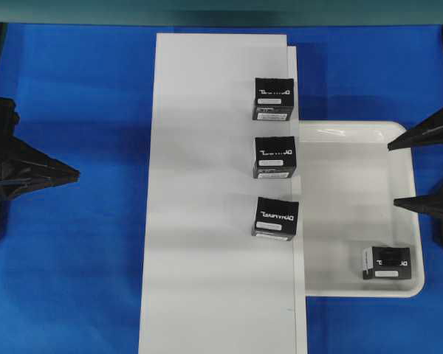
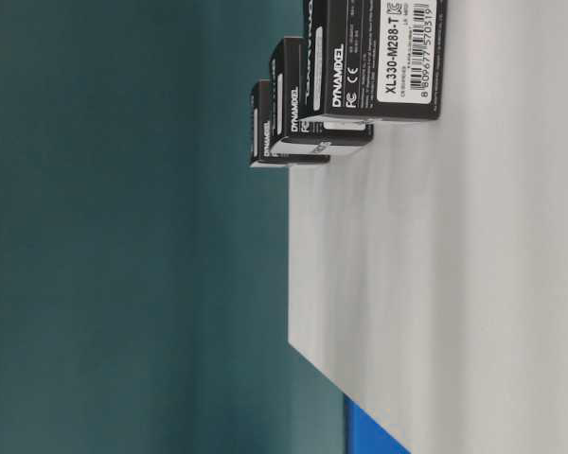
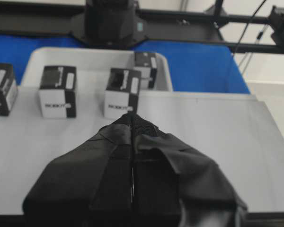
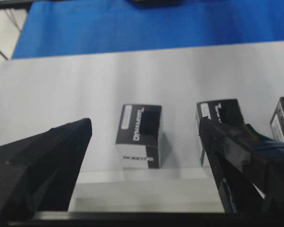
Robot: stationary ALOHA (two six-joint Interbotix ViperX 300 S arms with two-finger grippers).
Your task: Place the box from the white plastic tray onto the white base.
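The white base (image 1: 207,192) runs down the middle of the table. Three black boxes stand along its right edge at the far (image 1: 273,99), middle (image 1: 275,156) and near (image 1: 275,218) positions. The white plastic tray (image 1: 354,147) lies against the base on the right. It holds one more black box (image 1: 387,262) in its near right corner. My right gripper (image 1: 393,174) is open and empty above the tray's right rim. In the right wrist view its fingertips (image 4: 87,124) frame a box (image 4: 139,136) on the base. My left gripper (image 1: 77,175) is shut and empty, left of the base.
Blue cloth (image 1: 74,88) covers the table around the base and tray. In the left wrist view the shut gripper (image 3: 132,116) points at the near box (image 3: 123,93), with the tray (image 3: 85,56) behind. The table-level view shows the three boxes (image 2: 303,95) in a row.
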